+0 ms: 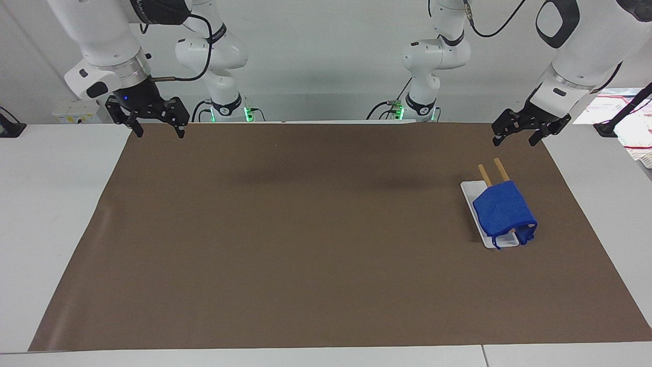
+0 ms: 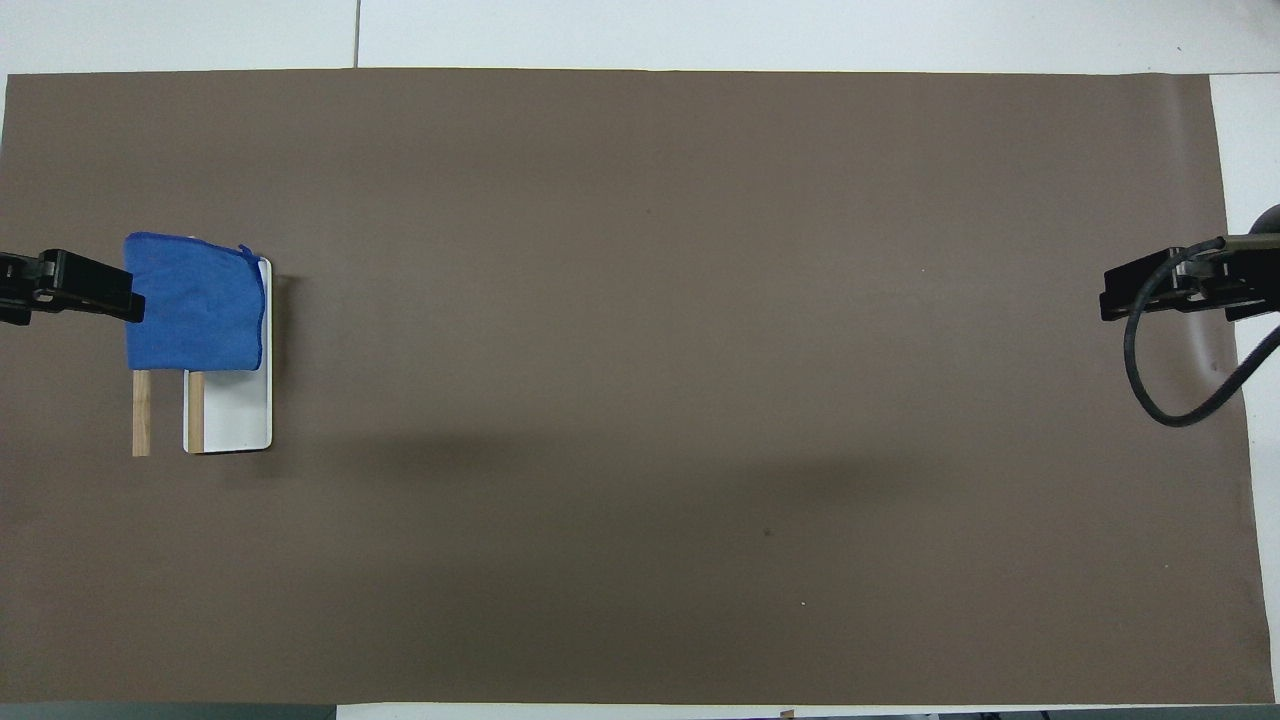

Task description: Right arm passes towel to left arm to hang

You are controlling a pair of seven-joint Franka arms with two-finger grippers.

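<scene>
The blue towel (image 1: pixel 503 209) hangs draped over two wooden rods (image 1: pixel 501 169) of a small rack with a white base (image 1: pixel 469 192), toward the left arm's end of the table. It also shows in the overhead view (image 2: pixel 195 305), with the rods (image 2: pixel 140 415) and base (image 2: pixel 240 410). My left gripper (image 1: pixel 514 138) is open and empty, raised over the mat's edge beside the rack, apart from the towel; it also shows in the overhead view (image 2: pixel 125 298). My right gripper (image 1: pixel 159 133), with a blue light at its base, is open and empty, raised over the mat's edge at the right arm's end (image 2: pixel 1110 295).
A brown mat (image 1: pixel 305 229) covers most of the white table. A black cable (image 2: pixel 1150 380) loops from the right wrist. Papers (image 1: pixel 626 122) lie off the mat at the left arm's end.
</scene>
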